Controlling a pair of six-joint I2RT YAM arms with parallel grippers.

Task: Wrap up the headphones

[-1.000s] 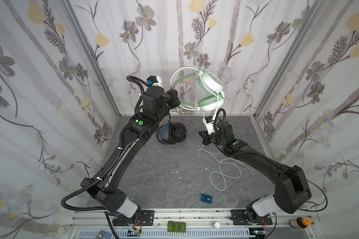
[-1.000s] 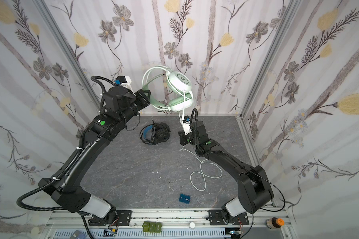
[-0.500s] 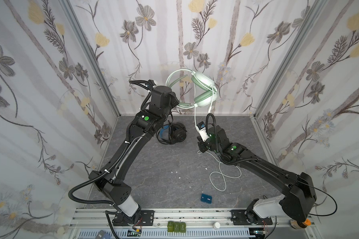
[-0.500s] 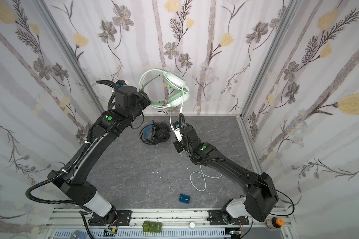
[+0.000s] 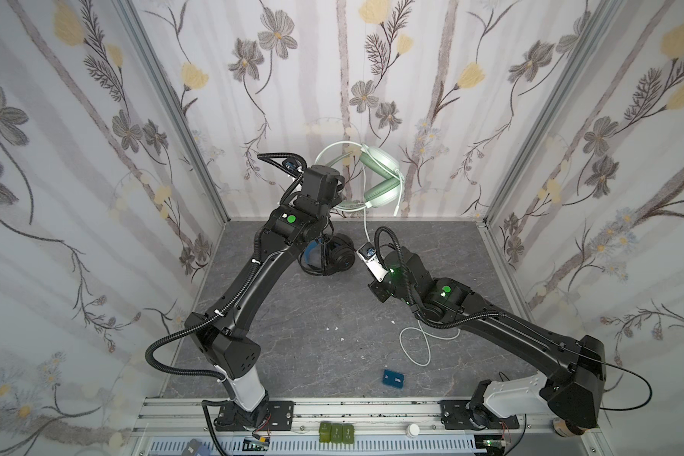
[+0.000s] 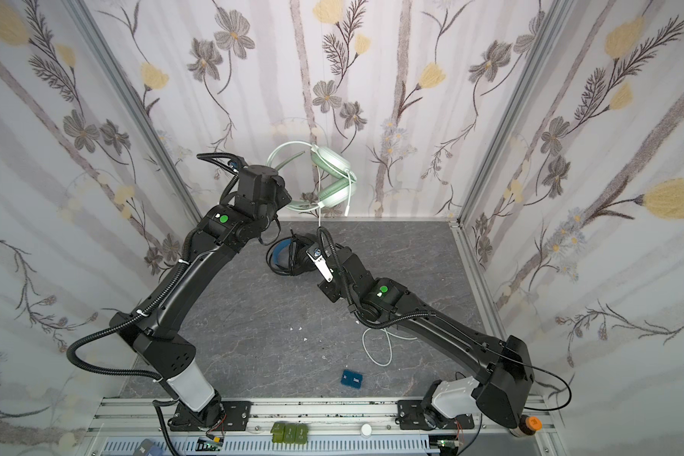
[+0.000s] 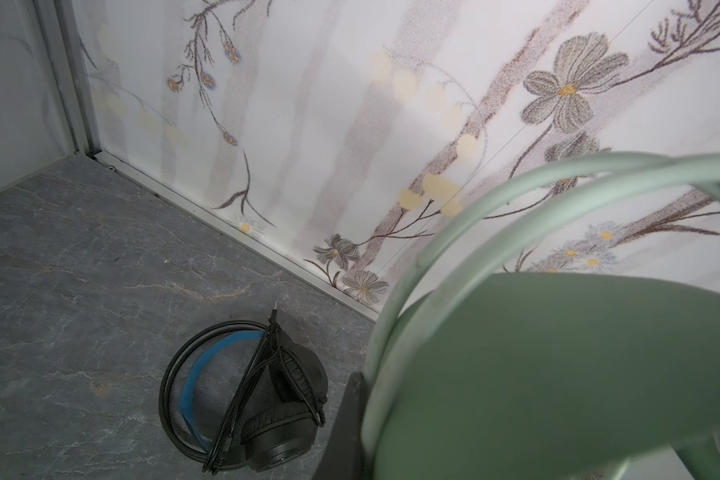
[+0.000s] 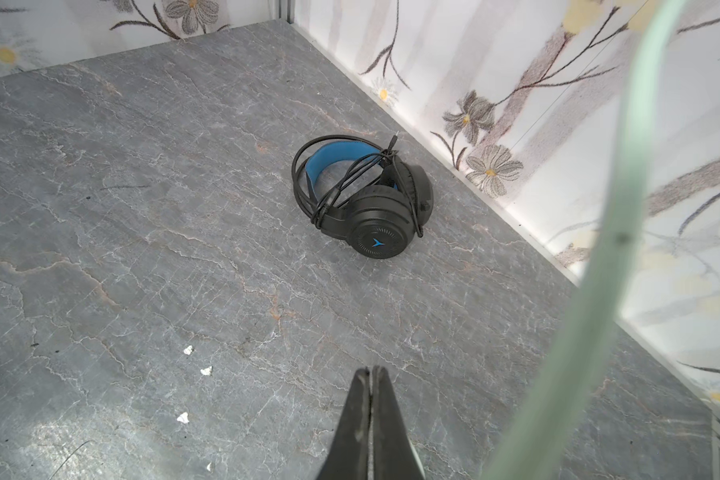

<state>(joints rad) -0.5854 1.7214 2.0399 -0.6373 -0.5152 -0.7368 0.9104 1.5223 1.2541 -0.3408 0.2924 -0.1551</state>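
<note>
Both top views look steeply down from high over the front rail (image 5: pixel 332 410) toward the back wall (image 5: pixel 332 79), framing the whole floor (image 5: pixel 312 316) (almost identically). Each wrist camera hangs lower, angled at floor and back wall. Both catch the black headset (image 7: pixel 283 444). The mint-green headset (image 7: pixel 558 374) crowds the left wrist lens.

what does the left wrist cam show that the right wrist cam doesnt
Only left wrist: the mint headset, its headband close up and filling much of the view.
Only right wrist: the right gripper, jaws shut on the pale cable, seen as a blurred streak beside it; white flecks on the floor; the blue logo on the black headset.
Both: the black headset lying on the grey floor near the floral wall, its cable wound around it.
</note>
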